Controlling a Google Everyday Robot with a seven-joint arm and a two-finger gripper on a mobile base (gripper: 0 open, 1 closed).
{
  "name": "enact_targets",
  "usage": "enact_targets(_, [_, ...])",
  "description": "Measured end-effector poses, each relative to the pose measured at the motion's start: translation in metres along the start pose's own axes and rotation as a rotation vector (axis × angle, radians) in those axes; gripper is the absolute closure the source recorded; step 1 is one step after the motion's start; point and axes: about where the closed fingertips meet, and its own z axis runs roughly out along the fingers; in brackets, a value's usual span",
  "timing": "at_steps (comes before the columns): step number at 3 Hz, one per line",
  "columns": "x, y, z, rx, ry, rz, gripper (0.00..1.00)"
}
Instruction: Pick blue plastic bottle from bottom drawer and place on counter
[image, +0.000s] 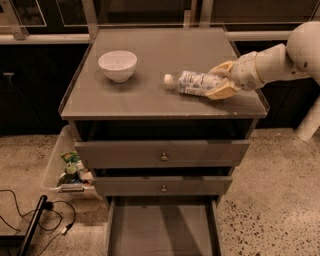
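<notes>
Bottom drawer (160, 227) pulled out at near edge, floor bare. Up on surface (125, 100), right side: blue plastic bottle (192, 82) lying flat, cap pointing left. Fingers (224, 90) loosening on its right end, arm in from right. White bowl (117, 65) farther left, well apart.

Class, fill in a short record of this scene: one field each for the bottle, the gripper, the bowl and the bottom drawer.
bottle: small clear plastic bottle with white cap and pale blue label, lying on its side on the grey counter
gripper: gripper opening around the bottle's base end
bowl: white round bowl, upright, apart from the bottle
bottom drawer: bottom drawer pulled open, bare floor showing
</notes>
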Motion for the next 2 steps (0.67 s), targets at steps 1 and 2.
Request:
enact_targets(1, [0.0000, 0.0000, 0.0000, 0.000, 0.000, 0.000, 0.58])
enact_targets(2, [0.0000, 0.0000, 0.0001, 0.000, 0.000, 0.000, 0.35])
